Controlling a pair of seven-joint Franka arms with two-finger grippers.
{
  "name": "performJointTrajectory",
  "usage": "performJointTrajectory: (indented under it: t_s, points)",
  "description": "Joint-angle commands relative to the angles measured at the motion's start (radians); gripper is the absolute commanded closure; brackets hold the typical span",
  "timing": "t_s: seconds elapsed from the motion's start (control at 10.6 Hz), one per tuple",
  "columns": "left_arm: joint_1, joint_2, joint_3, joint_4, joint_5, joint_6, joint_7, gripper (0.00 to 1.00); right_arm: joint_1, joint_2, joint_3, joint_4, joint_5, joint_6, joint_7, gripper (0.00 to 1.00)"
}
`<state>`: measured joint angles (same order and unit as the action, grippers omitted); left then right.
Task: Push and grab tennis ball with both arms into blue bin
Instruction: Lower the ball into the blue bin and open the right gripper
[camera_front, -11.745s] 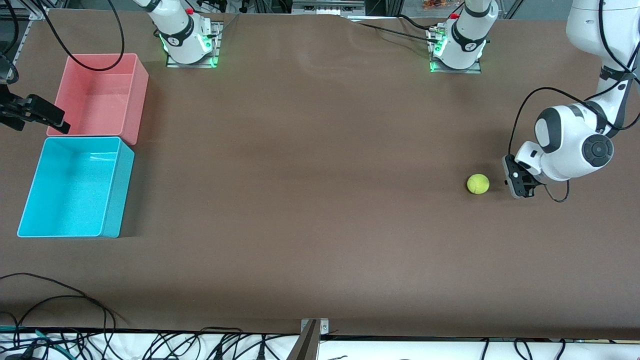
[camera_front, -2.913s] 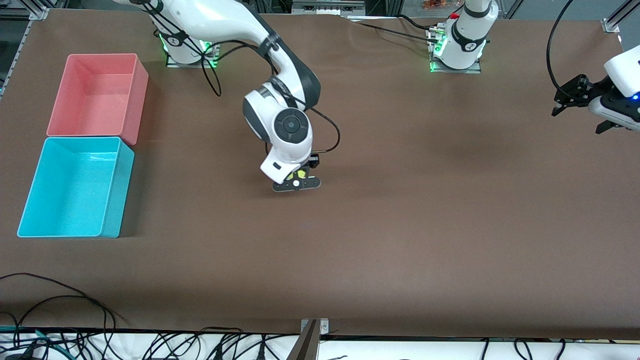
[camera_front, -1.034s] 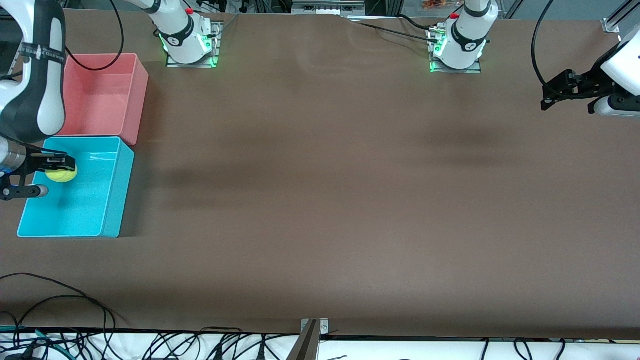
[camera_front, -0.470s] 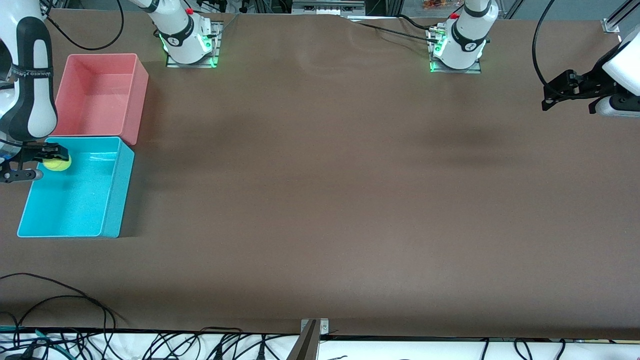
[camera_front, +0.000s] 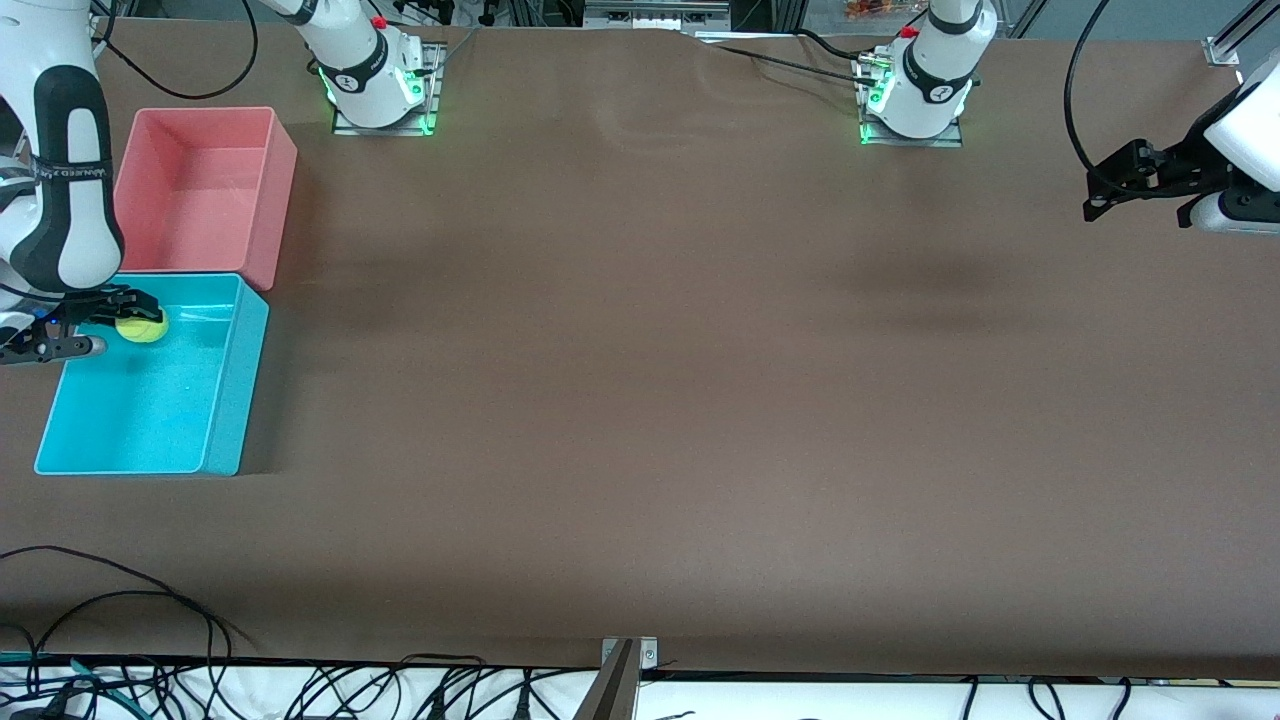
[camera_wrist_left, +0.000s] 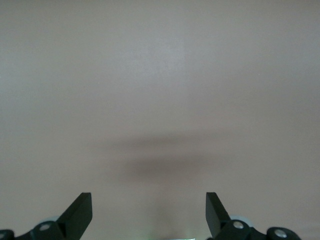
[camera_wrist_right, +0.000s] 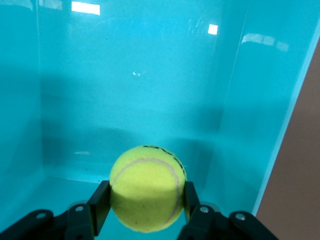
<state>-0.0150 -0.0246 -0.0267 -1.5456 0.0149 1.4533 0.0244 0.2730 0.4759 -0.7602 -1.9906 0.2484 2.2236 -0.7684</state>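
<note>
Two white robot arms with black joints work over a broad table (camera_front: 640, 400) covered in matte brown sheeting. The right pincer (camera_front: 95, 325), at the right arm's end of the table, hangs over the blue bin (camera_front: 225, 400) and is clamped on the tennis ball (camera_front: 141, 327), a fuzzy yellow-green sphere with a pale curved seam. In the right wrist view the ball (camera_wrist_right: 146, 188) sits squeezed between two black fingers (camera_wrist_right: 99, 204) above the bin's glossy cyan inside (camera_wrist_right: 130, 75); a dark printed mark near its top is too small to read. Thin smooth plastic walls and rounded corners shape the rectangular bin. A pink bin (camera_front: 275, 200) of the same form touches it, farther from the front camera. Small writing on the right arm's black forearm band cannot be made out. The left pincer (camera_front: 1095, 195) waits above the table's edge at the left arm's end, its black fingers (camera_wrist_left: 80, 212) spread wide apart with nothing between them.
</note>
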Motion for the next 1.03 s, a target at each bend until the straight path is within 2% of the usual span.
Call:
performJointTrajectory:
  t_s: [0.0, 0.28, 0.56, 0.66, 0.75, 0.94]
  points:
    - [-0.008, 0.006, 0.001, 0.019, 0.019, -0.001, 0.0, 0.0, -0.023, 0.045, 0.002, 0.003, 0.099, 0.047, -0.113, 1.0]
    - [-0.008, 0.006, 0.001, 0.018, 0.019, -0.001, -0.001, 0.0, -0.052, 0.114, 0.004, 0.03, 0.21, 0.062, -0.239, 1.0]
    - [-0.009, 0.006, -0.001, 0.019, 0.019, -0.001, -0.001, 0.0, -0.066, 0.121, 0.004, 0.041, 0.215, 0.053, -0.276, 1.0]
    - [-0.009, 0.006, -0.001, 0.019, 0.019, -0.001, -0.001, 0.0, -0.067, 0.122, 0.004, 0.041, 0.215, 0.053, -0.287, 0.89]
    - [-0.009, 0.006, -0.001, 0.019, 0.019, -0.002, -0.001, 0.0, -0.067, 0.127, 0.004, 0.041, 0.215, 0.053, -0.288, 0.01]
    - [-0.009, 0.006, -0.001, 0.019, 0.019, -0.001, -0.001, 0.0, -0.066, 0.128, 0.006, 0.047, 0.215, 0.053, -0.287, 0.0]
